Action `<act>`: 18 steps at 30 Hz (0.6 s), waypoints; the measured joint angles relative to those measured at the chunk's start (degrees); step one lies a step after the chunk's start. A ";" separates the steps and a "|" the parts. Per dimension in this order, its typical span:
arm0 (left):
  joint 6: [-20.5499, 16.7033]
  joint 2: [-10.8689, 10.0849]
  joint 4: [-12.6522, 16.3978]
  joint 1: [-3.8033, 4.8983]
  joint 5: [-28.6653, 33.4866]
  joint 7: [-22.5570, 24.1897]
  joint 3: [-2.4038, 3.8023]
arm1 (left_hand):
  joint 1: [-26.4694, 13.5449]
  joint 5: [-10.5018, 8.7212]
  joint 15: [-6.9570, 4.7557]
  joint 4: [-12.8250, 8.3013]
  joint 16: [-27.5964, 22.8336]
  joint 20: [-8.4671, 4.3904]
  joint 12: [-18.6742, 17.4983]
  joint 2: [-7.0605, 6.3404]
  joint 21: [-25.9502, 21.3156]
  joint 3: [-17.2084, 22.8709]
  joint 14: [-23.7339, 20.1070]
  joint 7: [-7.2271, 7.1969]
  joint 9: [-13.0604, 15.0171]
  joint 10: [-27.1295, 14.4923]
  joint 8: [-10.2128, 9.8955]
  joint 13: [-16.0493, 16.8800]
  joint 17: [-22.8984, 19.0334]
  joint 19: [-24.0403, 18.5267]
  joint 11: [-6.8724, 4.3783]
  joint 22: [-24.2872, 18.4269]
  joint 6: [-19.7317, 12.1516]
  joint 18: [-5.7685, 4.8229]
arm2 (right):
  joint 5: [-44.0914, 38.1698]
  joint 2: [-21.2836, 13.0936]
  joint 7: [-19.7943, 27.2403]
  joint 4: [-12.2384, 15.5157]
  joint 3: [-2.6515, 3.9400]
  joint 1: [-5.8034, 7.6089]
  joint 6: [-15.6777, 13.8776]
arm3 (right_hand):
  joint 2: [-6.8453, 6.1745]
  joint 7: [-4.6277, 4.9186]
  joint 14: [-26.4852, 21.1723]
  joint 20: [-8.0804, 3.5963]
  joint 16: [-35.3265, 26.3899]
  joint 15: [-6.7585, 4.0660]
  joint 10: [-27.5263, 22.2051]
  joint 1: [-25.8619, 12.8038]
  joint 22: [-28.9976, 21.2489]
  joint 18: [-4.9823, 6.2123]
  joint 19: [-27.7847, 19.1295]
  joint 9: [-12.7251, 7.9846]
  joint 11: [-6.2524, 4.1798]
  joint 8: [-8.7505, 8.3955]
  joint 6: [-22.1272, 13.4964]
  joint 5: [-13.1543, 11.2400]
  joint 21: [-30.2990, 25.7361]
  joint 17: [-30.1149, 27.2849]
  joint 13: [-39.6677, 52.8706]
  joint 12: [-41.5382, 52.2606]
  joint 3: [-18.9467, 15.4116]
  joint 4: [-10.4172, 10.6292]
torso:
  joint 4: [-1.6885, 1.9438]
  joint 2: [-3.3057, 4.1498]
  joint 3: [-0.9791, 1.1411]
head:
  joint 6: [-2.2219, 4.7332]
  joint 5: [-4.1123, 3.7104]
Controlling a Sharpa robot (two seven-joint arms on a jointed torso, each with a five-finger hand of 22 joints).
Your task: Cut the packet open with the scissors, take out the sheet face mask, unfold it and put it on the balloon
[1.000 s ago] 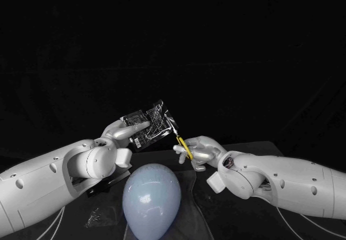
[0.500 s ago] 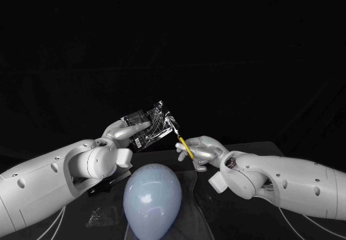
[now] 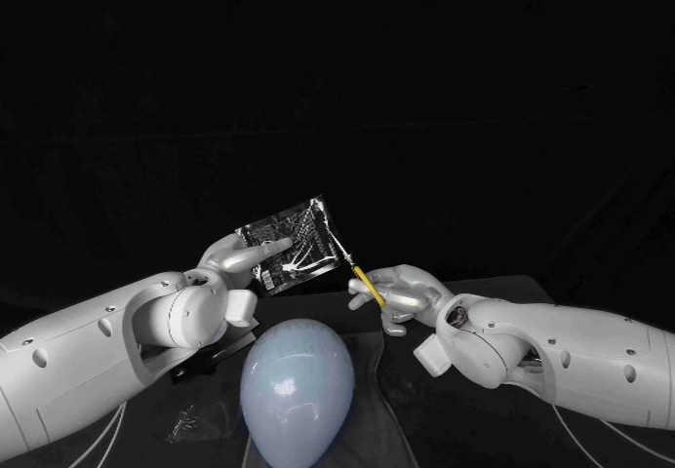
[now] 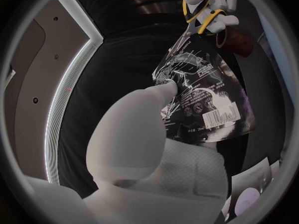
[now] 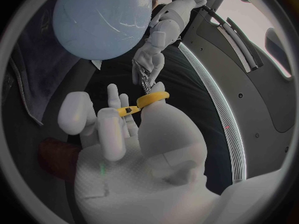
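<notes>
My left hand (image 3: 239, 257) holds a shiny dark packet (image 3: 292, 244) up above the table, gripping it at its lower part; the packet (image 4: 198, 94) carries white print and a barcode. My right hand (image 3: 398, 293) grips the yellow-handled scissors (image 3: 357, 272), whose blades point up at the packet's right edge. In the left wrist view the scissors (image 4: 198, 10) meet the packet's far corner. The right wrist view has the yellow handles (image 5: 144, 102) around my fingers, with the left hand (image 5: 149, 59) beyond. A pale blue balloon (image 3: 295, 388) lies on the table below both hands.
A dark cloth (image 3: 369, 409) lies under the balloon on the black table. A small crumpled bit of foil (image 3: 183, 421) rests on the table left of the balloon, close to my left arm.
My right hand has shifted slightly right with the scissors. The packet has tilted a little, its top edge now flatter. The balloon has not moved.
</notes>
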 measured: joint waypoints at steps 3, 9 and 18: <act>0.09 -0.02 0.00 0.00 -0.16 0.00 0.00 | -0.01 0.00 0.00 0.00 0.00 0.00 0.00 0.01 0.00 0.00 0.00 0.00 0.00 0.00 0.00 0.00 0.00 0.00 0.00 0.00 0.00 0.00 | -0.01 0.03 -0.03 0.01 0.00 0.00 0.06 | 0.00 0.04 0.19 0.08 0.00 0.19 -0.24 0.00 -0.01 0.00 -0.09 -0.07 -0.08 0.00 -0.04 0.00 -0.23 -0.15 -0.23 -0.07 0.00 0.00 | 0.01 -0.01 0.01 | 0.02 -0.04; 0.24 -0.05 0.29 0.00 -0.52 0.00 0.00 | -0.17 0.00 0.00 0.00 0.00 0.00 0.00 0.16 0.00 0.00 0.00 -0.02 0.00 0.00 0.00 0.00 0.00 0.00 0.00 0.00 -0.02 -0.03 | -0.01 0.78 -0.06 -0.40 -0.01 0.00 0.08 | 0.00 0.05 0.19 0.08 -0.01 0.19 -0.25 0.00 -0.03 0.00 -0.09 -0.09 -0.08 -0.27 -0.05 0.00 -0.34 -0.25 -0.40 -0.07 0.00 0.00 | 0.07 0.00 0.00 | 0.10 -0.16; 0.40 -0.04 0.63 0.00 -0.91 -0.04 0.00 | -0.26 -0.20 0.00 0.00 0.00 0.00 0.00 0.21 0.00 -0.01 0.00 0.12 0.00 0.00 -0.04 0.00 -0.01 0.00 0.00 0.00 0.11 -0.07 | 0.29 2.18 0.11 -1.02 0.00 0.00 -0.06 | -0.16 0.11 0.18 0.07 -0.01 0.18 -0.25 -0.16 -0.04 -0.02 -0.10 -0.12 -0.08 -0.28 -0.11 0.00 -0.44 -0.22 -0.51 -0.28 0.00 0.00 | 0.11 0.04 -0.05 | 0.27 -0.27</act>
